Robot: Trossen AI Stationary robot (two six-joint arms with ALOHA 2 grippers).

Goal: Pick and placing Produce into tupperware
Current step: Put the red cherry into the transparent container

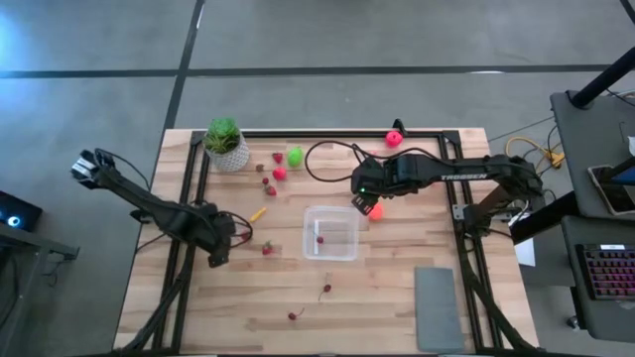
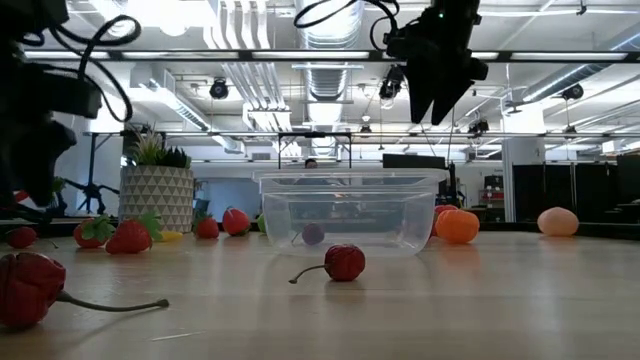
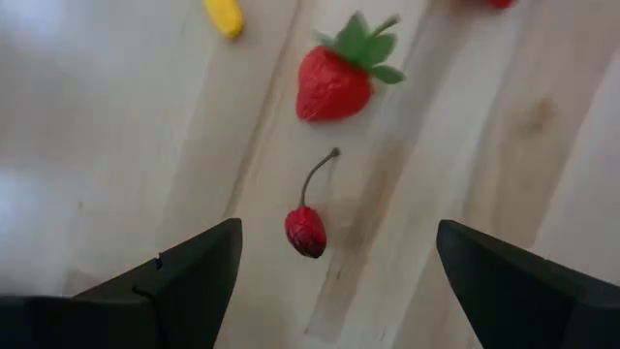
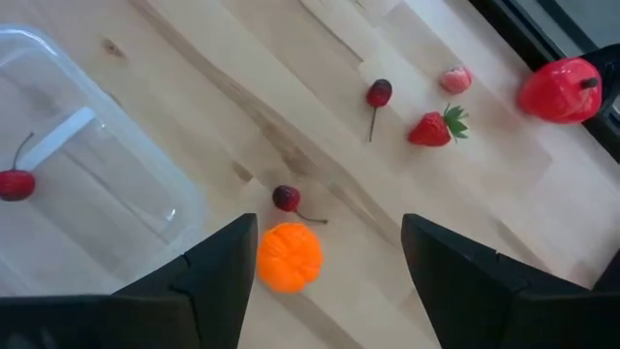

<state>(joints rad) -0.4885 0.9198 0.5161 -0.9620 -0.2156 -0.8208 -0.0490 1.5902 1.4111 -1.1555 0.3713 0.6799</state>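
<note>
The tupperware [image 1: 331,233], a clear square container, stands near the middle of the wooden bench [image 1: 397,297] and holds a single cherry [image 4: 14,183]. Just beside its far right corner lies an orange ball [image 1: 375,210], with another cherry [image 4: 286,199] close to it. The right gripper [image 1: 363,204] hovers above this ball, its fingers [image 4: 203,281] spread apart and holding nothing. To the left of the container, the left gripper [image 1: 220,250] hangs low over the bench, fingers [image 3: 184,276] likewise apart and empty; a stemmed cherry [image 3: 306,230] lies on the wood between them, with a strawberry [image 3: 334,82] just beyond it. Further produce is scattered toward the far edge: a lime-green piece [image 1: 295,155], red pieces beside it, and a pink ball [image 1: 394,138]. A potted plant [image 1: 225,144] stands at the far left, and a grey pad [image 1: 438,307] lies at the near right.
</note>
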